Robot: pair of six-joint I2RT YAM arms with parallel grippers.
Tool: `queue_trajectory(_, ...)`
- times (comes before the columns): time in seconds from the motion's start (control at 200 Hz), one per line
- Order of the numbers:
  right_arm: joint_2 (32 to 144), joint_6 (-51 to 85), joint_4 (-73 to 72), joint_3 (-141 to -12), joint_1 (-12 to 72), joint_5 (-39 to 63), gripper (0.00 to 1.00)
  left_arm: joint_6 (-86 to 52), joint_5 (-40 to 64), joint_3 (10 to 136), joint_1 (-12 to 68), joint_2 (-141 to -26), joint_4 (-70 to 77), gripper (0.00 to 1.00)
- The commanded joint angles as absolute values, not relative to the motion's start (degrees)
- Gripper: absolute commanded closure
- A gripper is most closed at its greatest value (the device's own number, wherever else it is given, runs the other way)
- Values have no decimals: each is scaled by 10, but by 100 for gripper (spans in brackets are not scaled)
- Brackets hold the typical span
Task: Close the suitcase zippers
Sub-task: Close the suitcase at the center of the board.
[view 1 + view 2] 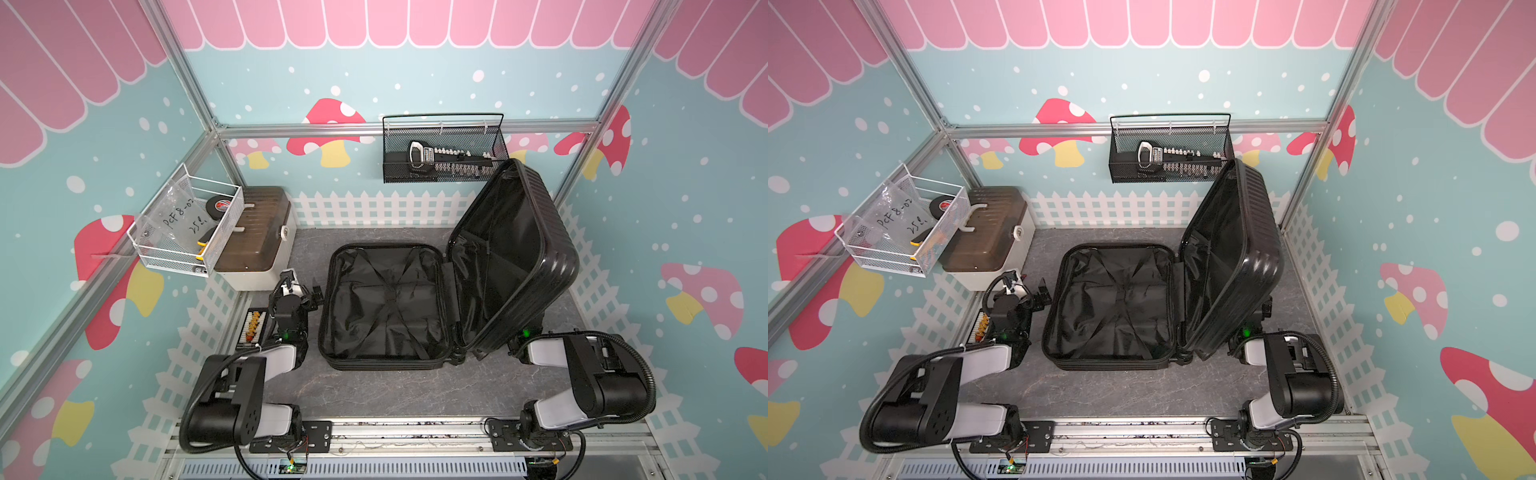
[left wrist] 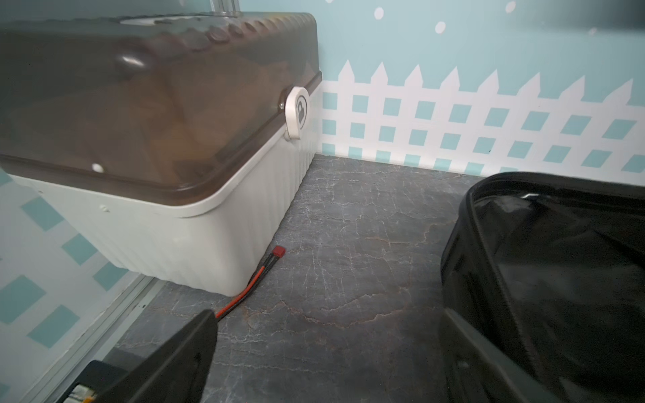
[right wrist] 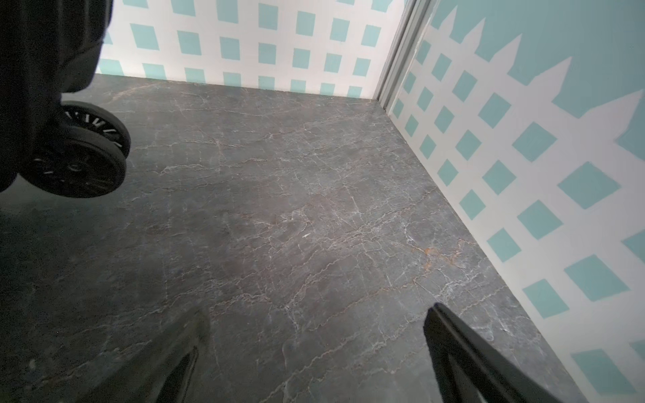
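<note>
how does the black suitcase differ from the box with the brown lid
The suitcase is open, one half flat on the table, the other raised; the box is shut, lid down. The suitcase is all black; the box is beige with a brown lid. The suitcase is larger than the box. Both have ribbed shells.

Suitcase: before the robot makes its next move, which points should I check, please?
1. Suitcase halves shut together: not ok, lid stands raised.
2. Left gripper open, empty: ok.
3. Right gripper open, empty: ok.
4. Zipper pulls found: cannot tell, too small to see.
5. Beige box apart from suitcase: ok.
</note>
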State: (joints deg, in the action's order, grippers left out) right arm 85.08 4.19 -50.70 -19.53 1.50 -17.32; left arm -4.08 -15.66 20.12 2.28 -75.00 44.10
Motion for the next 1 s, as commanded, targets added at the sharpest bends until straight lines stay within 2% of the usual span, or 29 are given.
queue_trajectory(0.0, 817, 49, -496, -198, 19, -198, 1, -106, -178, 256, 27, -677, 267, 0)
queue_trajectory(0.13, 782, 53, -477, -190, 19, -213, 1, -145, -65, 325, 30, -632, 97, 1)
queue_trajectory(0.27, 754, 51, -462, -181, 19, -216, 1, -161, 44, 366, 46, -640, 6, 9)
queue_trajectory(0.49, 749, 52, -461, -179, 19, -221, 1, -143, 20, 423, 56, -706, -92, 23)
queue_trajectory(0.716, 746, 53, -458, -179, 19, -225, 1, -116, 4, 474, 56, -776, -123, 36)
queue_trajectory(0.886, 742, 54, -449, -180, 19, -234, 1, -111, 5, 506, 56, -822, -141, 57)
queue_trajectory(0.956, 741, 55, -448, -180, 19, -237, 1, -114, 3, 518, 56, -830, -146, 72)
queue_trajectory(0.996, 742, 55, -447, -180, 19, -239, 1, -116, 3, 522, 56, -831, -145, 74)
